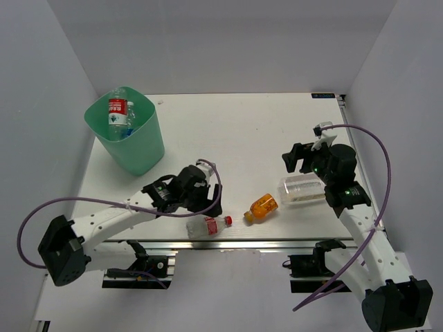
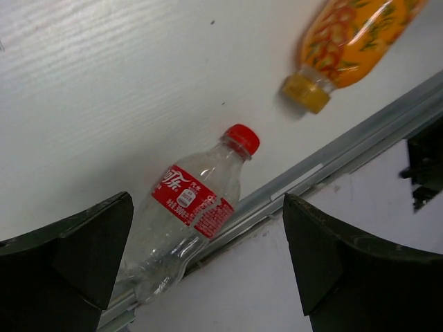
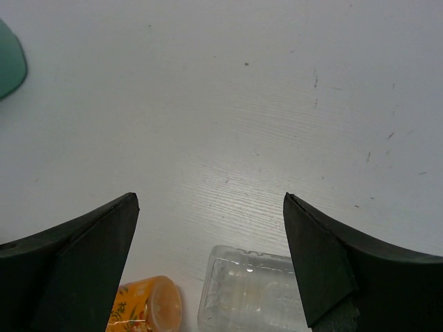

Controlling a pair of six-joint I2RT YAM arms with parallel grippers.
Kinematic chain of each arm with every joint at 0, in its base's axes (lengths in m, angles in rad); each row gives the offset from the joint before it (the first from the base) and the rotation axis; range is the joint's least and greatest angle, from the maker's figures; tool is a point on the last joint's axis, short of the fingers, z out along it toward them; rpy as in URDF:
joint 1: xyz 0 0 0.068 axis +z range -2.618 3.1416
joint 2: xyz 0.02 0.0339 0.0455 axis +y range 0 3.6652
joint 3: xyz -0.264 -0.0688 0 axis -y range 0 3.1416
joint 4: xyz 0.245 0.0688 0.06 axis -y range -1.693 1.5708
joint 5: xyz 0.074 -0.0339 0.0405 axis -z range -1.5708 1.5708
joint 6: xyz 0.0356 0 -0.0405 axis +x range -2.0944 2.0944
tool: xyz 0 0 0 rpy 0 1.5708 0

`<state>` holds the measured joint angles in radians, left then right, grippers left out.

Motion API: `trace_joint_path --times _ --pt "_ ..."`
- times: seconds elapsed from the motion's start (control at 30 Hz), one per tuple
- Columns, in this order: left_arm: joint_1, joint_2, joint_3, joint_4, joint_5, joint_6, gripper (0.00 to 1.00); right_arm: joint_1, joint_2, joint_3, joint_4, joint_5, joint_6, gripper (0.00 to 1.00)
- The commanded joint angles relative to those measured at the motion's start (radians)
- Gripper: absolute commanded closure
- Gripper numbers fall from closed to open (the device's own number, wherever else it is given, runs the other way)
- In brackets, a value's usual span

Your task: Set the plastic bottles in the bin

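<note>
The mint-green bin (image 1: pixel 142 149) stands at the table's far left and holds a red-labelled bottle (image 1: pixel 117 111) and another clear bottle beside it. Its edge also shows in the right wrist view (image 3: pixel 8 62). A red-capped, red-labelled bottle (image 1: pixel 208 225) (image 2: pixel 188 205) lies against the near edge rail. An orange-filled bottle (image 1: pixel 261 207) (image 2: pixel 353 34) (image 3: pixel 142 308) lies to its right. A wide clear label-free bottle (image 1: pixel 302 189) (image 3: pixel 252 294) lies further right. My left gripper (image 1: pixel 199 202) (image 2: pixel 208 200) is open and empty just above the red-labelled bottle. My right gripper (image 1: pixel 299 159) (image 3: pixel 211 197) is open and empty above the wide bottle's far side.
An aluminium rail (image 1: pixel 277 241) (image 2: pixel 332 162) runs along the table's near edge. White walls close in the table at left, right and back. Purple cables (image 1: pixel 377 149) loop off both arms.
</note>
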<state>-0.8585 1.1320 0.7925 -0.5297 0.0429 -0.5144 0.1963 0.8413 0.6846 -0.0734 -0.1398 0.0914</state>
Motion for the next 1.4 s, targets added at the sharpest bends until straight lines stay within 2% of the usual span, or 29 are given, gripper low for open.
trace_joint_path --times 0.0,0.1,0.33,0.47,0.67,0.73,0.83,0.87,0.93,0.97,1.0,1.1,1.13,1.23,1.37 --pt "-0.043 0.070 -0.004 -0.091 -0.098 -0.056 0.02 -0.003 -0.008 0.007 0.009 -0.076 -0.019 0.11" --pt "-0.071 0.127 -0.003 -0.104 -0.104 -0.065 0.02 -0.005 0.004 0.009 0.007 -0.099 -0.024 0.11" --pt "-0.129 0.149 -0.042 -0.084 -0.044 -0.072 0.02 -0.003 0.036 0.015 0.004 -0.121 -0.022 0.11" --pt "-0.143 0.167 -0.075 -0.033 0.047 -0.061 0.02 -0.005 0.047 0.016 0.004 -0.132 -0.019 0.11" --pt "-0.155 0.250 -0.050 -0.061 0.009 -0.059 0.02 -0.003 0.048 0.015 0.007 -0.115 -0.019 0.11" --pt "-0.159 0.274 -0.020 -0.069 -0.012 -0.064 0.06 -0.003 0.050 0.016 0.006 -0.110 -0.021 0.11" --pt "-0.160 0.272 0.055 -0.098 -0.101 -0.068 0.27 -0.005 0.047 0.018 0.004 -0.101 -0.024 0.11" --pt "-0.160 0.269 0.085 -0.114 -0.198 -0.070 0.39 -0.003 0.047 0.018 0.004 -0.100 -0.024 0.11" --pt "-0.159 0.268 0.157 -0.163 -0.352 -0.128 0.43 -0.005 0.044 0.023 0.000 -0.095 -0.030 0.11" --pt "-0.149 0.273 0.241 -0.218 -0.418 -0.137 0.43 -0.003 0.038 0.026 -0.012 -0.086 -0.033 0.11" --pt "-0.142 0.281 0.285 -0.243 -0.536 -0.145 0.43 -0.003 0.033 0.027 -0.012 -0.075 -0.033 0.11" --pt "-0.038 0.290 0.462 -0.254 -0.699 -0.130 0.44 -0.005 0.010 0.010 0.012 -0.073 -0.033 0.11" --pt "0.058 0.282 0.499 -0.210 -0.709 -0.115 0.44 -0.003 0.007 0.010 0.014 -0.076 -0.035 0.11" --pt "0.249 0.226 0.592 -0.071 -0.683 -0.004 0.45 -0.006 0.010 0.021 -0.002 -0.075 -0.038 0.11" --pt "0.429 0.196 0.720 -0.015 -0.710 0.100 0.45 -0.006 0.010 0.018 -0.008 -0.064 -0.041 0.11"
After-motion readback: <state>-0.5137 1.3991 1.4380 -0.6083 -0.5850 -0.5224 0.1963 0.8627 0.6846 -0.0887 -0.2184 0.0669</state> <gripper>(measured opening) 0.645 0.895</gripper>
